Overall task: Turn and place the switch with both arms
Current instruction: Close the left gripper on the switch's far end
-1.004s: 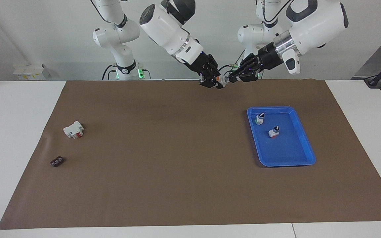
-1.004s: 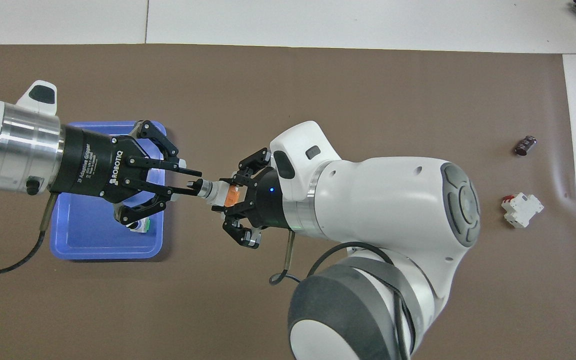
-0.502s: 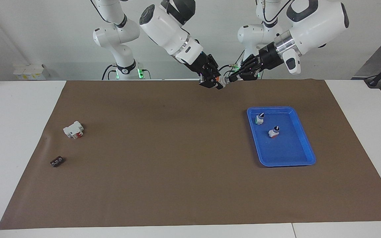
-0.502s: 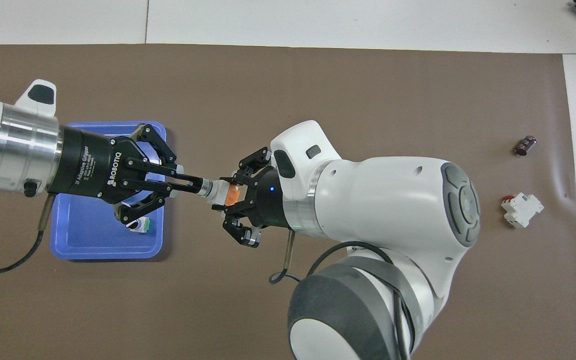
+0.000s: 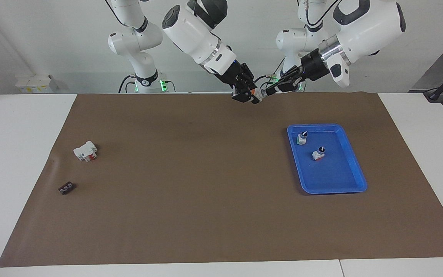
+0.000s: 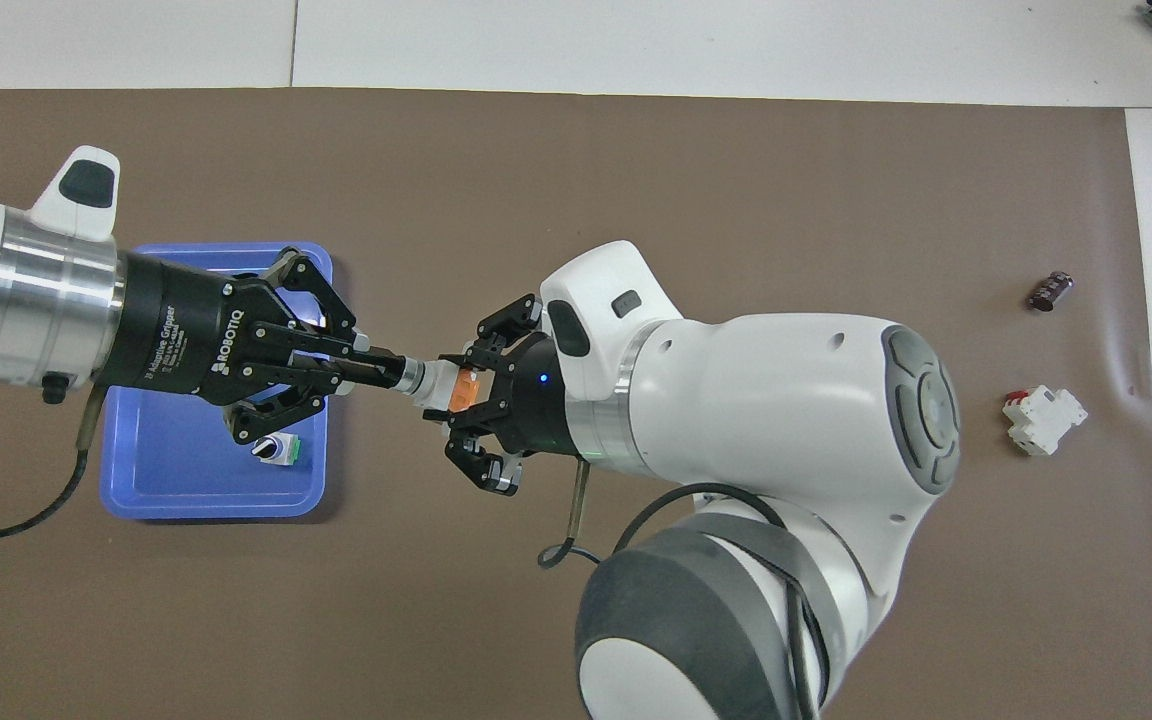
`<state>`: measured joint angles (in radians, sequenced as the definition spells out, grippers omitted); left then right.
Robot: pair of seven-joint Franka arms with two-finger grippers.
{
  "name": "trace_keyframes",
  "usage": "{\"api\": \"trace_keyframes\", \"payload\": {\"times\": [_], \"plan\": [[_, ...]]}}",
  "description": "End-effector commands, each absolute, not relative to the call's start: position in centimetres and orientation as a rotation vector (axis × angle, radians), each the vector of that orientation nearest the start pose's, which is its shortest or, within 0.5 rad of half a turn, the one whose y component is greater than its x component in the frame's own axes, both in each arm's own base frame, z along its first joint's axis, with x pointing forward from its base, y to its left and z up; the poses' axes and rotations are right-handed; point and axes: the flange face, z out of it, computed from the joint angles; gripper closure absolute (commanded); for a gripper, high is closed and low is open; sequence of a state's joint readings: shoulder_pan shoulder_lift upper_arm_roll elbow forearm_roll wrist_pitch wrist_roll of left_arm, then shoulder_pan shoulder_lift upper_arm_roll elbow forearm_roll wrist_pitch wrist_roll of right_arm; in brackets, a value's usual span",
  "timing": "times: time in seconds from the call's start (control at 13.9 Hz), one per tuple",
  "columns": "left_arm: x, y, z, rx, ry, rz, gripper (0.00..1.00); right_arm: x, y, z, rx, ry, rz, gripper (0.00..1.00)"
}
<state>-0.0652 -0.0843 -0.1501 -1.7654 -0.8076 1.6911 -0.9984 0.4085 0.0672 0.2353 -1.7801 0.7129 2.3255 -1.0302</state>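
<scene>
The switch (image 5: 259,93) (image 6: 429,382) hangs in the air, tilted between both grippers with its knob end higher, over the mat beside the tray. Its orange end points at the right arm and its knob tip at the left arm. My right gripper (image 5: 251,95) (image 6: 466,386) is shut on the orange end. My left gripper (image 5: 266,92) (image 6: 398,374) is shut on the knob tip, its fingertips pressed together around it. The two grippers slant down toward each other.
A blue tray (image 5: 327,188) (image 6: 186,500) toward the left arm's end holds two similar switches. A white blocky part (image 5: 85,151) (image 6: 1044,419) and a small dark part (image 5: 66,188) (image 6: 1051,291) lie toward the right arm's end. A brown mat (image 5: 206,192) covers the table.
My left gripper's fingers have closed onto the switch's knob tip, and its wrist has turned slightly. The right gripper and the switch have stayed where they were.
</scene>
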Motion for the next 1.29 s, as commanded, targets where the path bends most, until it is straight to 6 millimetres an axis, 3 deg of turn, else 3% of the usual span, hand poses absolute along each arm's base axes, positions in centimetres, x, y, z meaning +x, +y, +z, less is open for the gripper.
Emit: {"api": "trace_keyframes", "payload": {"times": [0.0,0.79,1.22], "plan": [[50.1,-18.8,61.8,2.274,0.848,-0.503,1.0,49.5,38.3,57.1,-2.0,-1.485,-0.766,1.0],[50.7,-17.6,62.1,2.369,0.069,-0.152,1.0,49.6,38.1,57.2,-2.0,-1.486,-0.768,1.0],[49.7,-17.4,61.7,2.338,-0.355,-0.064,1.0,49.6,38.0,57.2,-2.003,-1.481,-0.77,1.0]]}}
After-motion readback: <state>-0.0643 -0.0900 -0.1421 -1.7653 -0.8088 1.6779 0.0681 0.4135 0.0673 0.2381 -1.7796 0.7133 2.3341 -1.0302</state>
